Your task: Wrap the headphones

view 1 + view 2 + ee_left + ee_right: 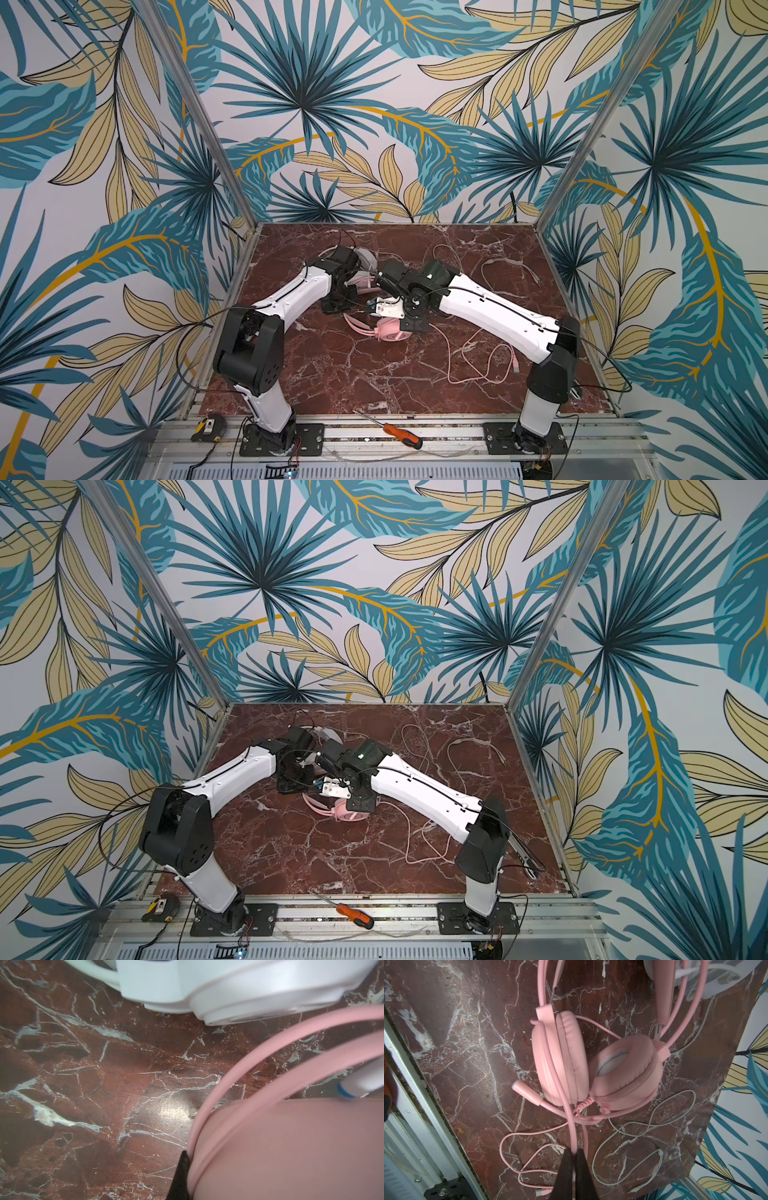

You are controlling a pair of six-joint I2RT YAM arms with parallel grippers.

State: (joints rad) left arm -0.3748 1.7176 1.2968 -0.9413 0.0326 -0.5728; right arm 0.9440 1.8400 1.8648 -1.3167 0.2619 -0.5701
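The pink headphones (388, 332) lie mid-table, earcups (560, 1059) side by side and boom mic (527, 1093) sticking out. Both arms meet above them. My right gripper (574, 1153) is shut on the pink cable (571, 1122) just below the earcups; the cable's remaining length loops loosely on the table (469, 361). My left gripper (188, 1157) is shut against the pink headband (270, 1047); one black finger (180, 1176) shows and the other is hidden behind blurred pink padding. The white headphones (368, 257) sit just behind, partly hidden by the left arm, an earcup (249, 991) close to the left gripper.
The white cable (498, 266) sprawls over the back right of the marble table (353, 374) and lies next to the pink loops (643, 1136). An orange screwdriver (401, 434) and a yellow tape measure (208, 428) rest on the front rail. Patterned walls close in three sides.
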